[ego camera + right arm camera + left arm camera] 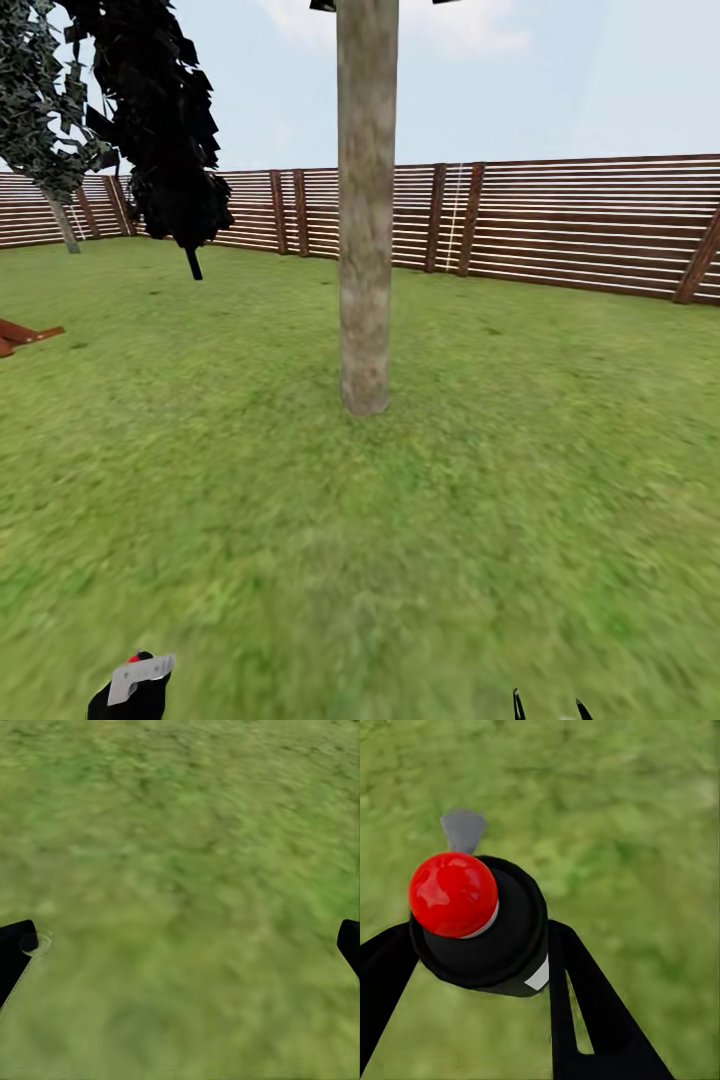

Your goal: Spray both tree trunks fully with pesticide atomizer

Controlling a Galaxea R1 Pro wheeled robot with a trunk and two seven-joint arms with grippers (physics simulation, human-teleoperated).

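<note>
One tree trunk (365, 210) ahead, open grass (520, 470) around — left claw (480, 945) grips atomizer (476, 919), right claw (180, 945) seemingly spread wide.

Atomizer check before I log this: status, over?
Left pincer shut on atomizer. Right pincer open, over grass. Tree trunk ahead, path obstructed.

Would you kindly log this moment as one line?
left gripper: shut on black red-capped atomizer | right gripper: open, over grass | pale mottled tree trunk: ahead

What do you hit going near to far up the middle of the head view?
Grass → tree trunk rising from the lawn → more grass → brown slat fence → sky.
</note>
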